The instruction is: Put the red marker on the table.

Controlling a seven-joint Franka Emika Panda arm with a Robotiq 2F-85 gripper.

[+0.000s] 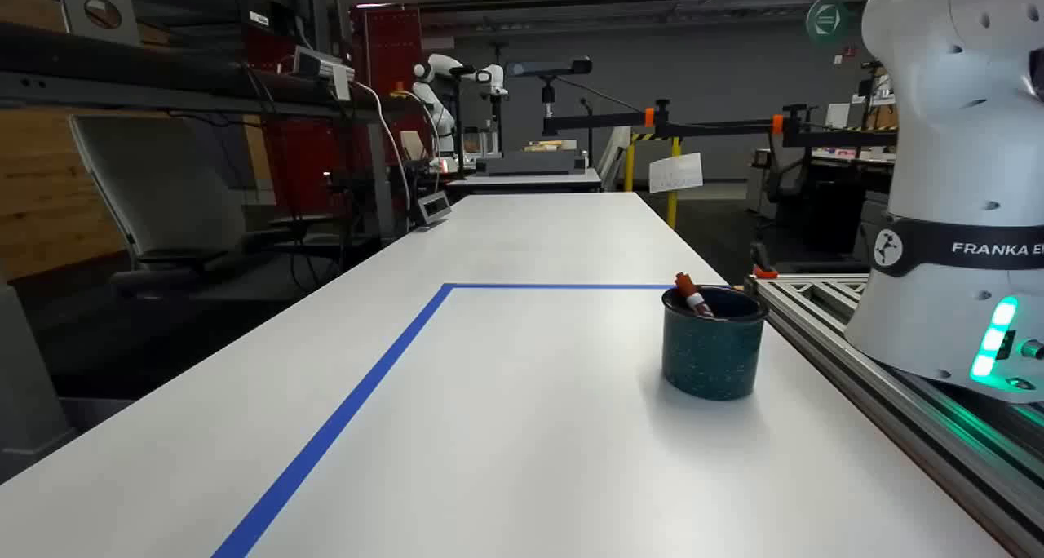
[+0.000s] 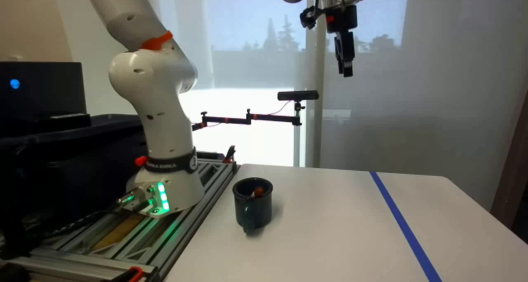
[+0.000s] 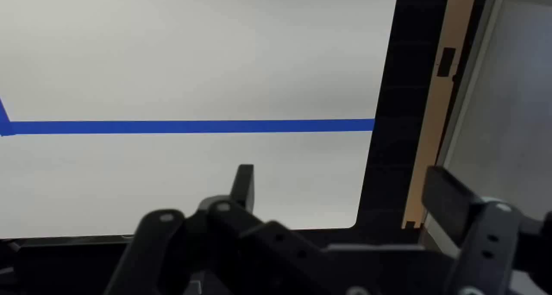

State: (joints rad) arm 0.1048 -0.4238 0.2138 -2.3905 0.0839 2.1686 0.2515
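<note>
Red marker (image 1: pixel 693 297) is sitting in the cup (image 1: pixel 712 354), so the task isn't looking done. Clock directions below are going by what each camera sees.

In an exterior view, the marker is leaning toward 11 o'clock, its red end poking above the rim; its lower end is hiding behind the cup's front wall. Cup is standing upright on the counter (image 1: pixel 555 395), with the corner of the blue tape (image 1: pixel 369 385) lying around 9 o'clock of it. Jaws aren't showing here.

In an exterior view, the arm (image 2: pixel 150 117) is standing with its base at 9 o'clock of the cup; the handle (image 2: pixel 248 218) is pointing to about 6. Marker is showing only as a reddish end and a pale bit in the cup's mouth. Jaws are hanging at 1 o'clock from the cup, high and well apart from it; their spread isn't reading from this angle.

Wrist view: jaws are standing wide apart, one tip near 7 o'clock, one near 4, holding nothing. Tape is running across from 9 toward 3. Neither cup nor marker is showing.

Progress, my read: no step is looking complete. What's remaining: approaching the cup, grasping the marker, pulling it clear of the rim, laying it on the counter, letting go.
</note>
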